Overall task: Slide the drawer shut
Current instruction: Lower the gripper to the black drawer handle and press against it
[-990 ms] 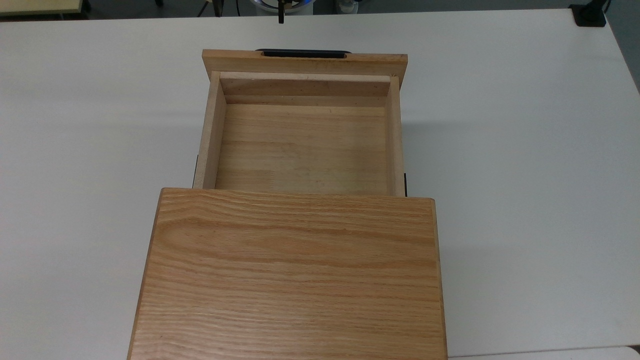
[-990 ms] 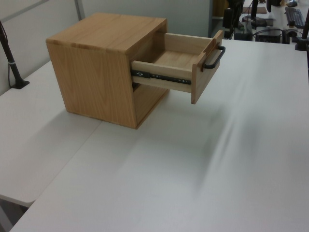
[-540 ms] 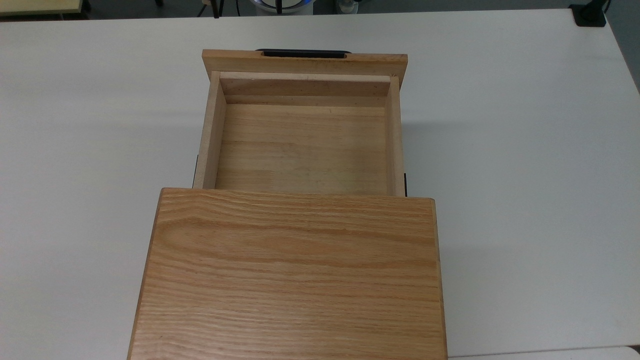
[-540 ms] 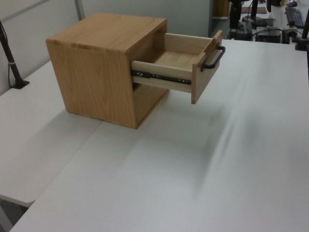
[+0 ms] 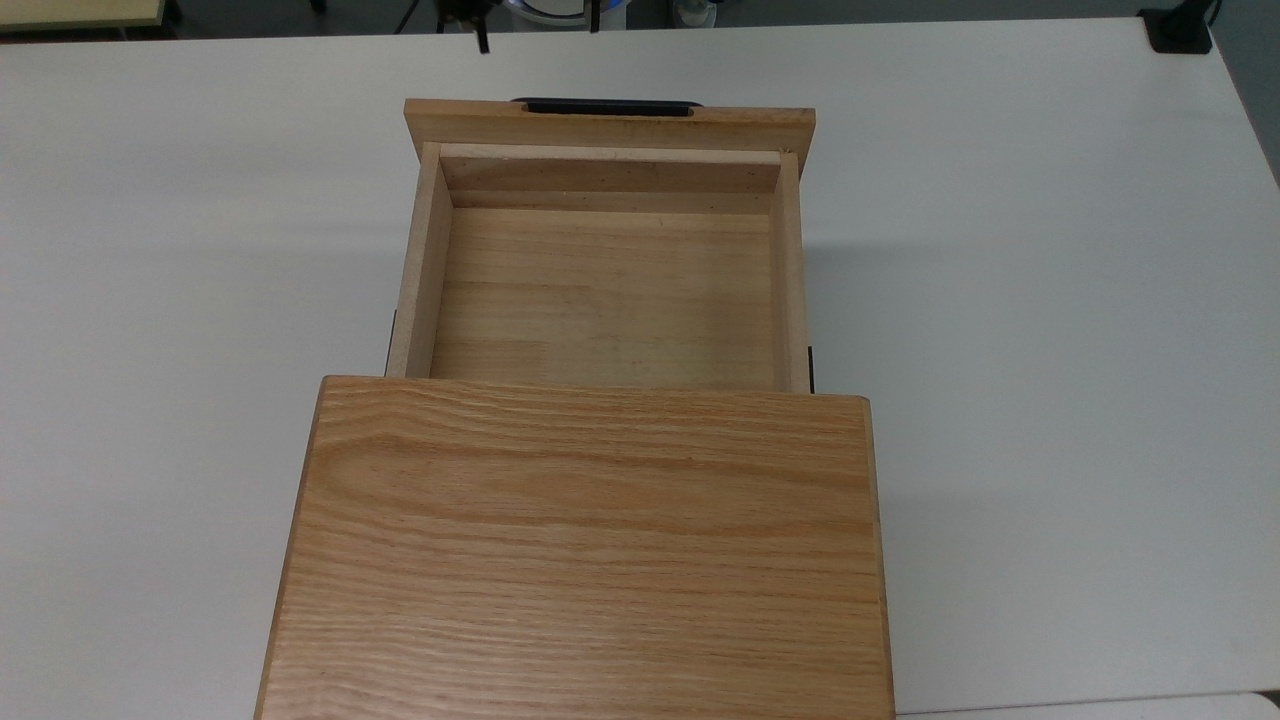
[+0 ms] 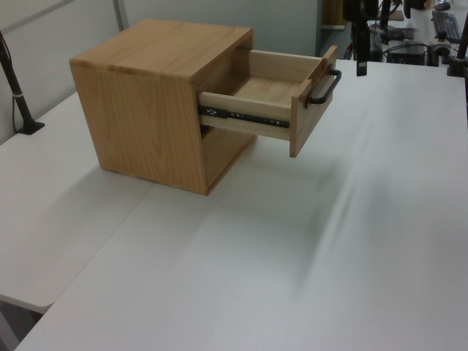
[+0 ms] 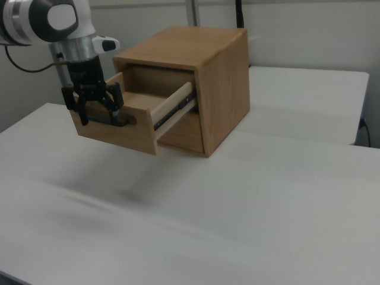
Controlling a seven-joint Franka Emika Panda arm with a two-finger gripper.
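Hovering before the pulled-out drawer [image 7: 133, 122], pincer [image 7: 99, 110] spread, grasping nothing

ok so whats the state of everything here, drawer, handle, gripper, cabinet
drawer: pulled far out of the cabinet, empty inside
handle: on the drawer front, not gripped
gripper: open, fingers pointing down, in front of the drawer front in the right view; contact cannot be told
cabinet: upright on the white table, nothing on top
slide rail: extended
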